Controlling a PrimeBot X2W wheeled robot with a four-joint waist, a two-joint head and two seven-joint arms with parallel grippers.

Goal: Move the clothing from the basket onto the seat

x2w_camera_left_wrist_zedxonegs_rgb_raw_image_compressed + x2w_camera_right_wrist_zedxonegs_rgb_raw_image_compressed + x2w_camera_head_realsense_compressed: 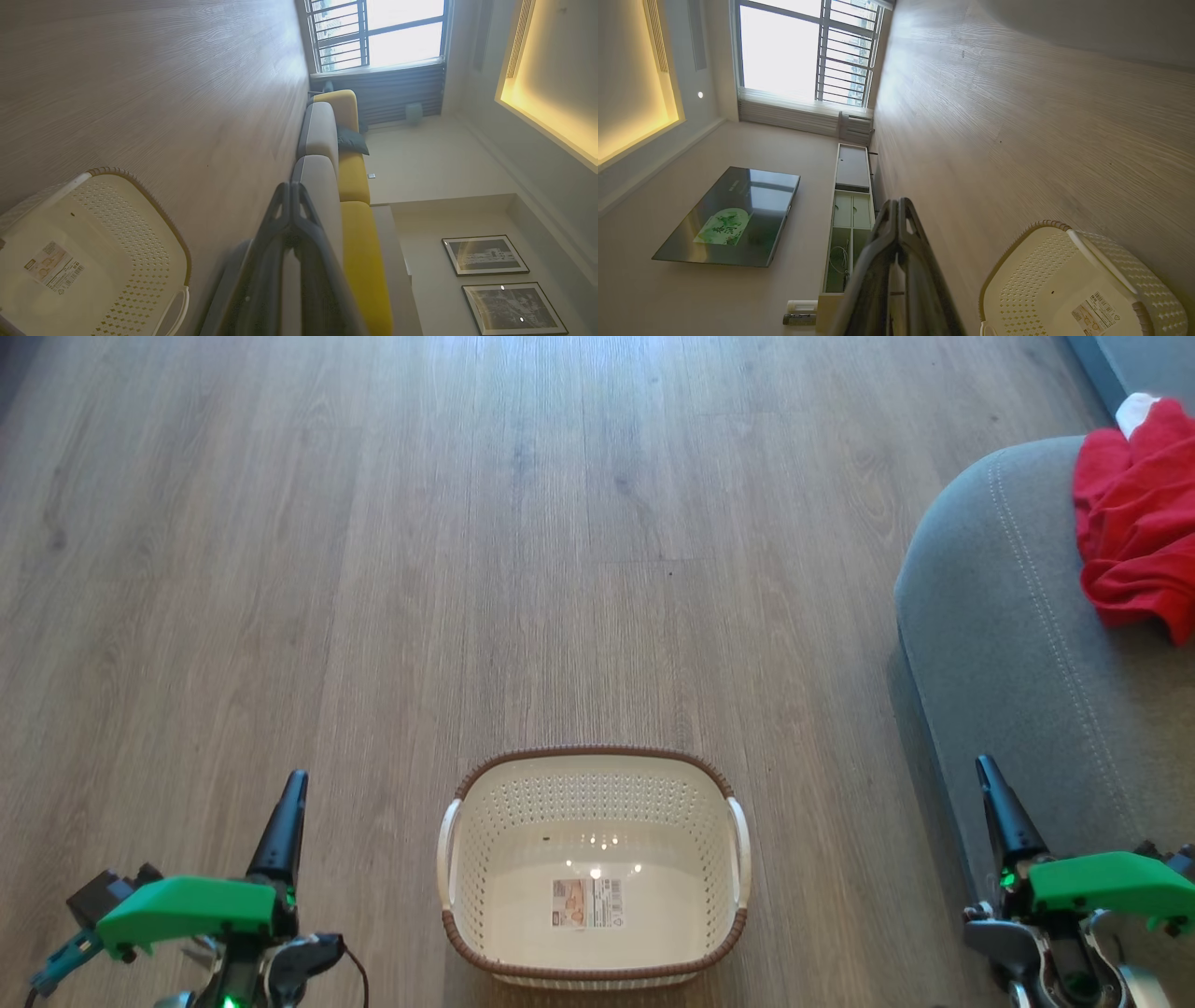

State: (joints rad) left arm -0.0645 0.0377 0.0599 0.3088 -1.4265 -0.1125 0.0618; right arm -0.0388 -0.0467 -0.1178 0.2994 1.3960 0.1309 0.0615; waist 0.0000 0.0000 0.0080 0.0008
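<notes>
The cream basket point(523, 821) with its brown rim stands on the wood floor at the bottom centre, holding nothing but its paper label; it is also the basket point(117, 224) and the basket point(1031, 280) in the wrist views. The red clothing point(1134, 513), with a white piece at its top, lies bunched on the grey seat point(1008, 644) at the right. My left gripper point(297, 784) hangs shut to the left of the basket, its tips point(290, 186) together. My right gripper point(985, 770) is shut beside the seat's edge, fingertips point(896, 203) pressed together, nothing held.
A wood floor point(560, 523) stretches ahead. In the left wrist view a long grey and yellow sofa point(345, 177) runs toward a barred window. The right wrist view shows a television point(733, 219) and a low cabinet point(850, 205) along the wall.
</notes>
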